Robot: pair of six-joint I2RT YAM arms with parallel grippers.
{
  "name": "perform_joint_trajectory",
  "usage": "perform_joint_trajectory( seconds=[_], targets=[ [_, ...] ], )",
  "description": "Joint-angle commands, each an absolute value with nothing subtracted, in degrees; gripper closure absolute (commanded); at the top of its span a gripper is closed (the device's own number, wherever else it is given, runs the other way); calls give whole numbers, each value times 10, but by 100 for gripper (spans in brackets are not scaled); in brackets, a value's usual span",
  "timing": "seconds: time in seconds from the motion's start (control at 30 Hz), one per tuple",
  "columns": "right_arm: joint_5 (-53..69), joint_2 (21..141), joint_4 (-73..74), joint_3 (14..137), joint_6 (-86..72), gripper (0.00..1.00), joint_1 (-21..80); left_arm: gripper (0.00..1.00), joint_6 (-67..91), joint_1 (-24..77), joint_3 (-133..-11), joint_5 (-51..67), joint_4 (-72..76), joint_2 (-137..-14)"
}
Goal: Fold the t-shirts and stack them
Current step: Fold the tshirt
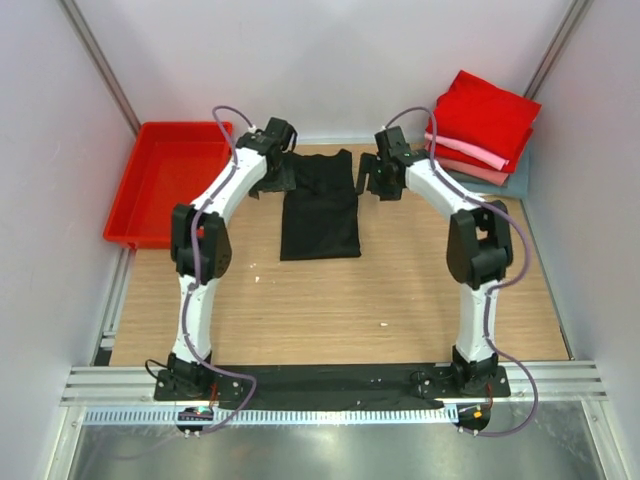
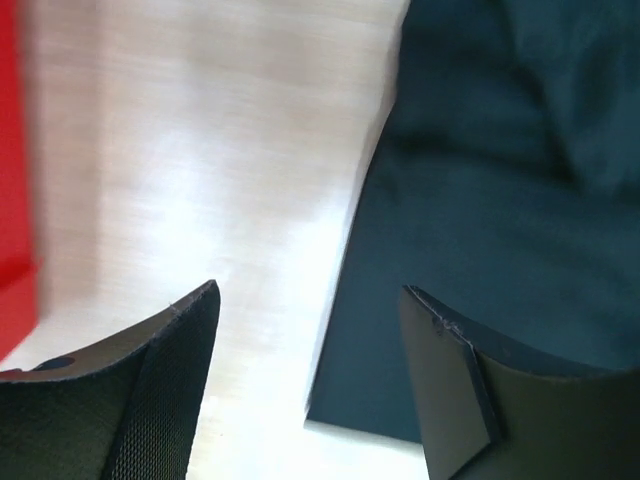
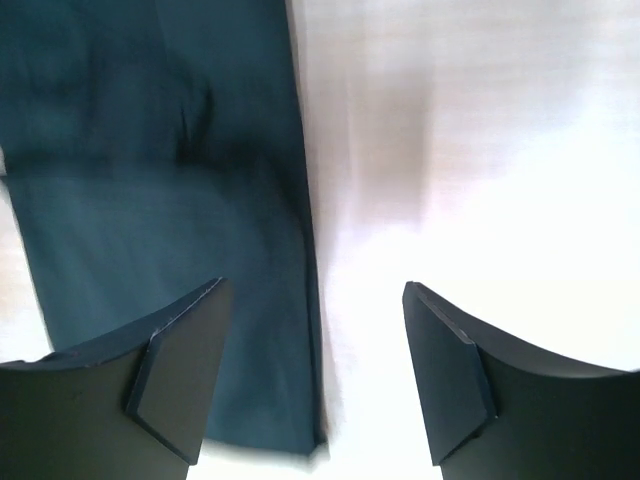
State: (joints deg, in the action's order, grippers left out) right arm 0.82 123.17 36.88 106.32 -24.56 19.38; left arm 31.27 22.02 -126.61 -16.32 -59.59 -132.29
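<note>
Your left hand and right hand both hang open and empty at the side edges of the black t-shirt, lying flat toward 12 o'clock on the counter; pinch those edges deeply, since the light, limp cloth will likely sag.

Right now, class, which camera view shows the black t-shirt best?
The top external view: almost the whole black t-shirt lies in frame on the table. Each wrist view shows only a blurred part along one side edge.
</note>
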Motion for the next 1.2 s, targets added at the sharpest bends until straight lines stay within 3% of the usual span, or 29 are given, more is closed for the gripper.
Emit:
perform_joint_trajectory(
  seconds=[0.0, 0.23, 0.4, 0.53, 0.93, 1.17],
  targets=[
    [45, 1088, 310, 926, -252, 24, 203, 27, 323, 225, -1178, -156, -561, -1186],
    [187, 962, 165, 679, -309, 21, 204, 29, 384, 226, -815, -43, -392, -1000],
    [214, 964, 120, 612, -327, 21, 210, 30, 412, 230, -677, -4, -294, -948],
    [216, 981, 96, 585, -335, 22, 213, 32, 421, 230, -637, -4, -267, -951],
    [224, 1043, 25, 555, -355, 43, 214, 33, 441, 230, -575, 16, -199, -958],
    [228, 1056, 13, 547, -355, 74, 214, 33, 453, 239, -542, 8, -171, -967]
  ],
)
